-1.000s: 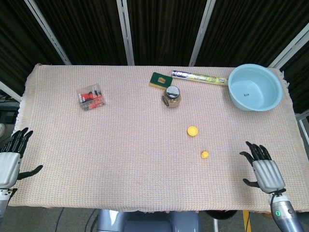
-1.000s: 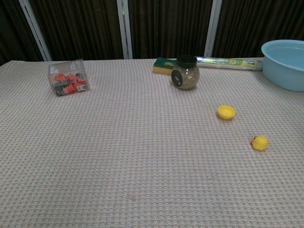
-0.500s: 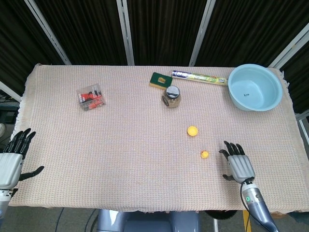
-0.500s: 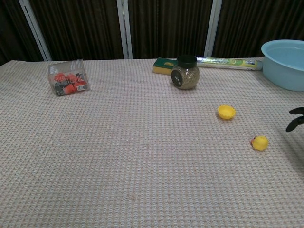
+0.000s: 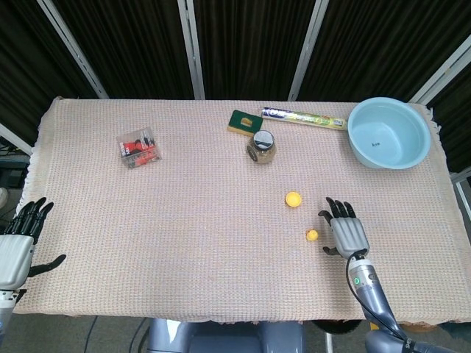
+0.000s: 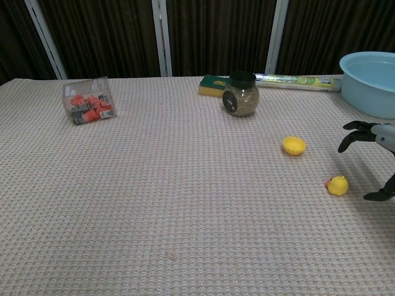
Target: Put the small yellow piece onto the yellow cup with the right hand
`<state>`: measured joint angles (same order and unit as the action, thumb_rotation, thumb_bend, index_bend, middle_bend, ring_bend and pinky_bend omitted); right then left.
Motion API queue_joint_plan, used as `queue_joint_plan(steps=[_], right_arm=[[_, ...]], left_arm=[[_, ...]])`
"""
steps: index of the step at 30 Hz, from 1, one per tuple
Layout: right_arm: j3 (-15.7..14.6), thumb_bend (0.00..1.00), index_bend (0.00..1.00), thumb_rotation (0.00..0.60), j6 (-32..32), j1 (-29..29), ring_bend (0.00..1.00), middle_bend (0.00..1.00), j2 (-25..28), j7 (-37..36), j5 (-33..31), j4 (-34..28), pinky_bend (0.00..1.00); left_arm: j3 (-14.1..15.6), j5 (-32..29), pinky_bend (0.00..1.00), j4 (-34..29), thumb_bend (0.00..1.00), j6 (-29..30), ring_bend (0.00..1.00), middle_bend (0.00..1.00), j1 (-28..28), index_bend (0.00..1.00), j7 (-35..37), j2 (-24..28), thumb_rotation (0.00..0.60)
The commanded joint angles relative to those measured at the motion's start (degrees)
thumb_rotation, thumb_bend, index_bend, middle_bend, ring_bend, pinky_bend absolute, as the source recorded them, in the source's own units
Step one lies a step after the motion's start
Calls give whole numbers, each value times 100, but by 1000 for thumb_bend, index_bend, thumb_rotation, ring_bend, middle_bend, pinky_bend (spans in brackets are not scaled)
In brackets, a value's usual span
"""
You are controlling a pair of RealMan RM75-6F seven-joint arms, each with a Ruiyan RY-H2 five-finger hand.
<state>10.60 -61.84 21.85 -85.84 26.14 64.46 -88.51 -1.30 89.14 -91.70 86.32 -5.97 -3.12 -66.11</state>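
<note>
While its shape shows no clear long axis, the small yellow piece (image 5: pixel 312 235) lies on the counter (image 5: pixel 206 220), near the yellow cup (image 5: pixel 294 198). Bare cloth surrounds both. Just beside the piece, the right robot hand (image 5: pixel 344 232) hovers spread, holding nothing. The left robot hand (image 5: pixel 16 246) sits spread and empty at the counter's edge.
</note>
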Motion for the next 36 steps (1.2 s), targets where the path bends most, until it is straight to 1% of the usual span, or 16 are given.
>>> queue_joint_plan(steps=[1, 8, 12, 16, 20, 27, 36], right_arm=[[12, 85, 267, 600, -125, 70, 0, 0, -34, 298, -165, -256, 0], [46, 85, 289, 600, -291, 191, 0, 0, -128, 687, -375, -515, 0], [39, 85, 317, 600, -306, 313, 0, 0, -273, 882, -468, -474, 0], [47, 97, 320, 600, -285, 418, 0, 0, -408, 977, -586, -357, 0], [54, 109, 324, 600, -264, 496, 0, 0, -514, 989, -679, -221, 0], [33, 173, 338, 600, -247, 566, 0, 0, -628, 893, -720, -24, 0], [-53, 200, 353, 600, -283, 512, 0, 0, -634, 632, -701, 98, 0]], left_arm=[[1, -10, 199, 5, 0, -12, 0, 0, -1, 0, 11, 0, 600], [2, -85, 199, -38, 0, -80, 0, 0, -3, 0, 21, 24, 600], [2, -49, 199, -50, 0, -47, 0, 0, 1, 0, -1, 31, 600], [9, -31, 199, -36, 0, -87, 0, 0, -24, 0, 11, 29, 600], [-5, -60, 199, -24, 0, -109, 0, 0, -33, 0, 82, 31, 600], [4, -13, 199, -13, 0, -81, 0, 0, -32, 0, 90, 37, 600], [3, -18, 199, -25, 0, -87, 0, 0, -36, 0, 80, 37, 600]])
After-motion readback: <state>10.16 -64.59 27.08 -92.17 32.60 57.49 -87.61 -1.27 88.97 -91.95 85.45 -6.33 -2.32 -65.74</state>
